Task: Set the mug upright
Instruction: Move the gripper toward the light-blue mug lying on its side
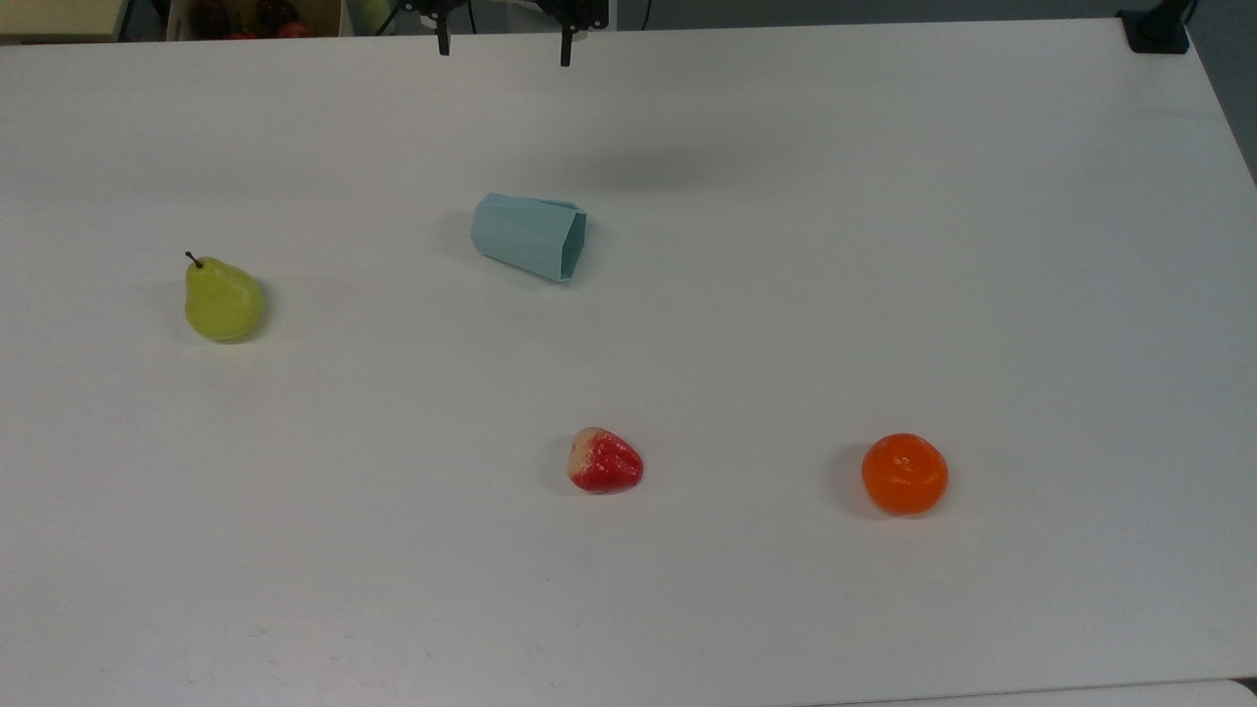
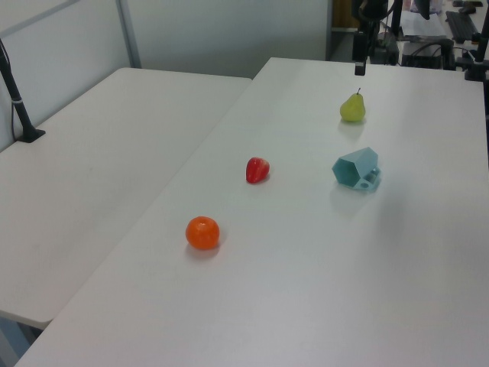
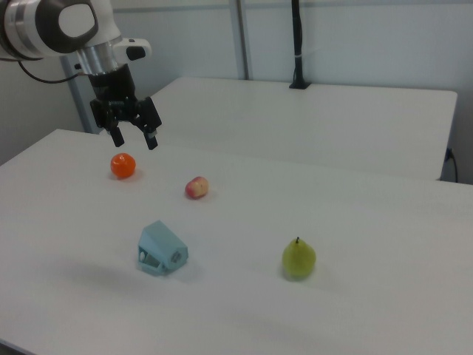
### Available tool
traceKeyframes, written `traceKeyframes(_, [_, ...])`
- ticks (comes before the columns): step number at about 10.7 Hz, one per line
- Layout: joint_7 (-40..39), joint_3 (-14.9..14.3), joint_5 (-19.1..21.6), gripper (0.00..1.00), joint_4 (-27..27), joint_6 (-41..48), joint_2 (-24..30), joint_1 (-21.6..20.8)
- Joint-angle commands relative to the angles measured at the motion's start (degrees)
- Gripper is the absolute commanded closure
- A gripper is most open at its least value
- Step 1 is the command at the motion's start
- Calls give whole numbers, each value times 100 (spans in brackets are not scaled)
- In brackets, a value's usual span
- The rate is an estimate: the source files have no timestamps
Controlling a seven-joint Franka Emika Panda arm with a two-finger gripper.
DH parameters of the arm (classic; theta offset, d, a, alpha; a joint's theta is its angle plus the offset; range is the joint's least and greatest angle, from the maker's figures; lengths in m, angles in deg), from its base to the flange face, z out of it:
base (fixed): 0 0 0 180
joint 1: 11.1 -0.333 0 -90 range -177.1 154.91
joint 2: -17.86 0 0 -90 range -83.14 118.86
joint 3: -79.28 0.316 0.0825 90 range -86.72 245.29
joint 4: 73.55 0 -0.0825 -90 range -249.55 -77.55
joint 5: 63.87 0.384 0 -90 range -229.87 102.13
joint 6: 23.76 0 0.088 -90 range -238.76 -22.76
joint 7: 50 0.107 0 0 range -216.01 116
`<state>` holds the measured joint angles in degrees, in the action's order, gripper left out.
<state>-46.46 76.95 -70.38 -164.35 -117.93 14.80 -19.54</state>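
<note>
Gripper point(image 3: 134, 138) hangs above the white table point(image 1: 884, 245), jaws spread wide, nothing between them, fingertips pointing down; in the top view the two tips show at the top edge of the frame; mug point(image 1: 529, 237) lies on its side on the table, below the jaws and well apart from them, its open mouth turned toward the top view's right; in the right view its handle sits low against the table; bare tabletop all round the mug; pear point(image 1: 222, 299), upright, well off toward the top view's left of the jaws; strawberry point(image 1: 605, 461) and orange point(image 1: 904, 473) lie beyond the mug, nearer the table's lower edge in the top view.
</note>
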Motion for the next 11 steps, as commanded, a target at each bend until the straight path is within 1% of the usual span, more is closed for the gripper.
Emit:
traceKeyframes(1, [-64, -40, 115, 0, -166, 65, 157, -8])
traceKeyframes(6, [-38, -31, 115, 0, -237, 13, 122, -51])
traceKeyframes(8, [15, 22, 107, 0, -237, 39, 51, -95])
traceKeyframes(9, [215, 31, 46, 0, -263, 47, 25, -113])
traceKeyframes(10, [435, 39, 2, 0, -333, 4, -54, -218])
traceKeyframes(11, [655, 31, -190, 0, -325, 4, -211, -358])
